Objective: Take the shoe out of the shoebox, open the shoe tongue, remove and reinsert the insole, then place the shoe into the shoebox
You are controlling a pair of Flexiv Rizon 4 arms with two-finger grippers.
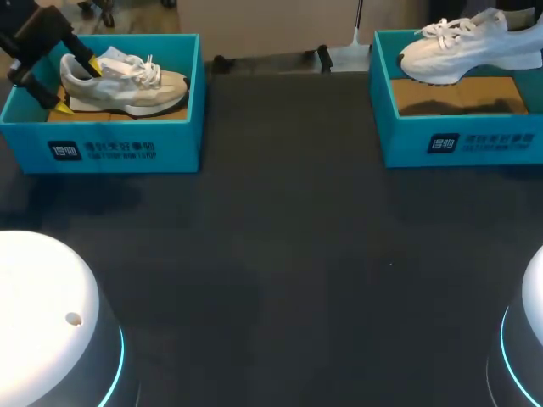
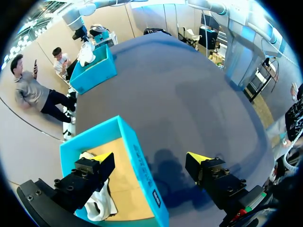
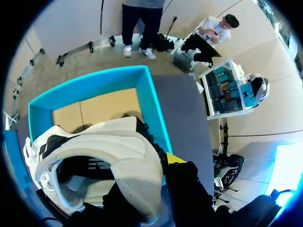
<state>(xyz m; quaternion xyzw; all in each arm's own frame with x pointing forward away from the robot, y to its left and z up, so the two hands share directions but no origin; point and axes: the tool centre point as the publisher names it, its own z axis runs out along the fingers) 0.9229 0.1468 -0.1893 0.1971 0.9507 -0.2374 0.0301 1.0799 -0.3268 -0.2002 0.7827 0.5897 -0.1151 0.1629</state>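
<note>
Right hand (image 3: 144,177) clamped on white shoe (image 1: 462,47) heel; shoe judged light, upper soft, heel stiff: best hold. Left hand (image 2: 150,159) wide, straddling shoebox (image 2: 130,139) wall

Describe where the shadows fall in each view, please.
Head view: the white shoe hangs over the right shoebox and throws a dark shadow on its cardboard floor. Left wrist view: the left gripper casts a soft shadow on the table beside the left shoebox. Right wrist view: the same shoe darkens the box floor just under it.
</note>
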